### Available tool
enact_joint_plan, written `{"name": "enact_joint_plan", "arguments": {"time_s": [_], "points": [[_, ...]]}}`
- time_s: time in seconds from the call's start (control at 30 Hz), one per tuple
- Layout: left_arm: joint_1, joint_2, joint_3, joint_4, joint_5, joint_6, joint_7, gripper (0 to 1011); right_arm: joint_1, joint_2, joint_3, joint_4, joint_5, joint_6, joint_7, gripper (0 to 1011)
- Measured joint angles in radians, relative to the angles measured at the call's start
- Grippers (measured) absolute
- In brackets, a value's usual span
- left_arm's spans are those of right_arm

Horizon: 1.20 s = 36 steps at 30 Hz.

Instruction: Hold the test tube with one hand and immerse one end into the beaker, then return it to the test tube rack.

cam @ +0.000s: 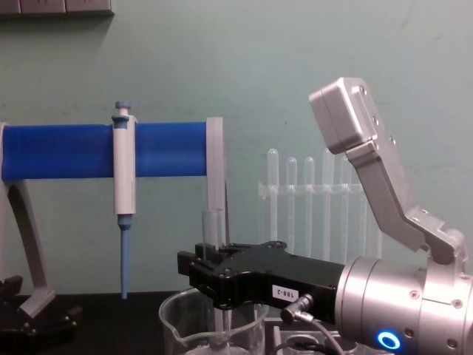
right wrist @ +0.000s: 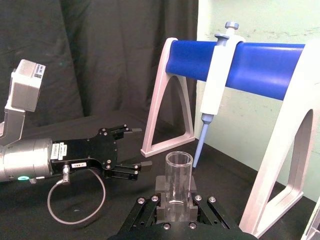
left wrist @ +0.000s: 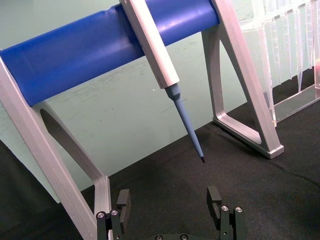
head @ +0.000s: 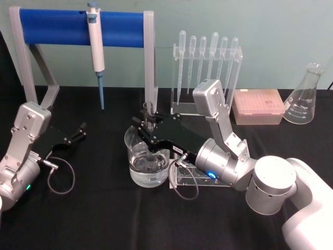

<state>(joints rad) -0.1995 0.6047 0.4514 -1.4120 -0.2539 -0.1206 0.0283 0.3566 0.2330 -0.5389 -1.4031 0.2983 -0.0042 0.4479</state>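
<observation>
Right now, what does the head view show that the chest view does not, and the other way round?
Head view, not chest: the flask and the pink tip box at the far right. Chest view, not head: grey plates along the top edge. Both: the right gripper shut on the tube, whose lower end is in the beaker, and the pipettor hanging on the blue rack. The left gripper rests open at the left.

"188-2" label [cam: 284, 291] on right pincer [cam: 209, 260]
</observation>
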Motion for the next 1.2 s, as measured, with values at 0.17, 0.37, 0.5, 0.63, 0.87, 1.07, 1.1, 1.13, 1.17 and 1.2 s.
{"name": "enact_joint_plan", "arguments": {"time_s": [0.17, 0.37, 0.5, 0.63, 0.87, 1.07, 1.1, 1.13, 1.17, 1.2], "points": [[0.000, 0.000, 0.000, 0.000, 0.000, 0.000, 0.000, 1000, 0.000, 0.000, 0.000, 0.000, 0.000, 0.000, 0.000, 224], [0.000, 0.000, 0.000, 0.000, 0.000, 0.000, 0.000, 1000, 0.000, 0.000, 0.000, 0.000, 0.000, 0.000, 0.000, 223], [0.000, 0.000, 0.000, 0.000, 0.000, 0.000, 0.000, 1000, 0.000, 0.000, 0.000, 0.000, 0.000, 0.000, 0.000, 224], [0.000, 0.000, 0.000, 0.000, 0.000, 0.000, 0.000, 1000, 0.000, 0.000, 0.000, 0.000, 0.000, 0.000, 0.000, 224], [0.000, 0.000, 0.000, 0.000, 0.000, 0.000, 0.000, 1000, 0.000, 0.000, 0.000, 0.000, 0.000, 0.000, 0.000, 224], [0.000, 0.000, 0.000, 0.000, 0.000, 0.000, 0.000, 1000, 0.000, 0.000, 0.000, 0.000, 0.000, 0.000, 0.000, 224], [0.000, 0.000, 0.000, 0.000, 0.000, 0.000, 0.000, 1000, 0.000, 0.000, 0.000, 0.000, 0.000, 0.000, 0.000, 224], [0.000, 0.000, 0.000, 0.000, 0.000, 0.000, 0.000, 1000, 0.000, 0.000, 0.000, 0.000, 0.000, 0.000, 0.000, 224], [0.000, 0.000, 0.000, 0.000, 0.000, 0.000, 0.000, 1000, 0.000, 0.000, 0.000, 0.000, 0.000, 0.000, 0.000, 224], [0.000, 0.000, 0.000, 0.000, 0.000, 0.000, 0.000, 1000, 0.000, 0.000, 0.000, 0.000, 0.000, 0.000, 0.000, 224]]}}
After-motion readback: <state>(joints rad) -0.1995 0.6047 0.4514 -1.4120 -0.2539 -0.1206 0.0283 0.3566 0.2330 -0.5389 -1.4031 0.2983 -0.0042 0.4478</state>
